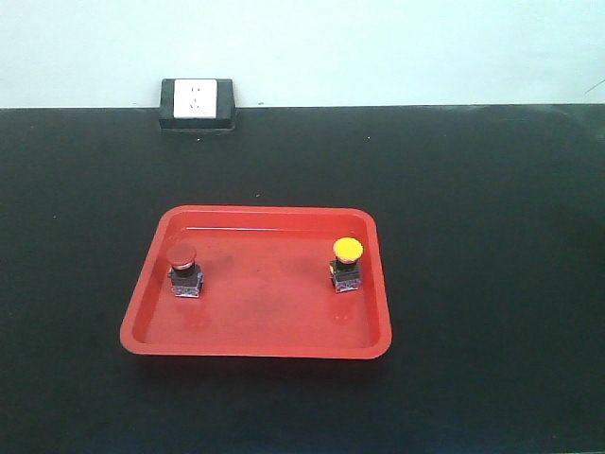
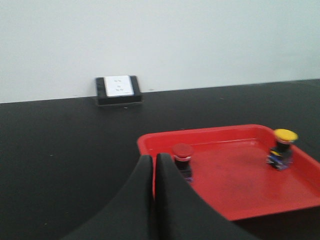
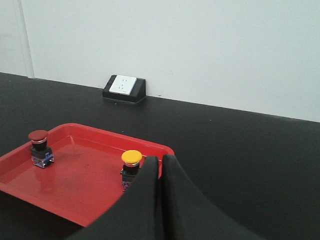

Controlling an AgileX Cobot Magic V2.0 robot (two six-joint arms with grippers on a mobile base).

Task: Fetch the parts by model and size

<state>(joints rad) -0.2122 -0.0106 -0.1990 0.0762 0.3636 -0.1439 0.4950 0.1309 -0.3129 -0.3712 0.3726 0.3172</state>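
A red tray [image 1: 265, 345] lies on the black table. In it a red-capped push-button switch [image 1: 183, 268] stands upright at the left and a yellow-capped one [image 1: 347, 263] at the right. My left gripper [image 2: 154, 161] is shut and empty, its tips just left of the red-capped switch [image 2: 182, 159] as seen in its own view. My right gripper [image 3: 161, 161] is shut and empty, its tips just right of the yellow-capped switch [image 3: 131, 169]. Neither gripper shows in the front view.
A white wall socket in a black housing [image 1: 198, 103] sits at the table's back edge against the pale wall. The black tabletop [image 1: 492, 236] surrounds the tray on all sides.
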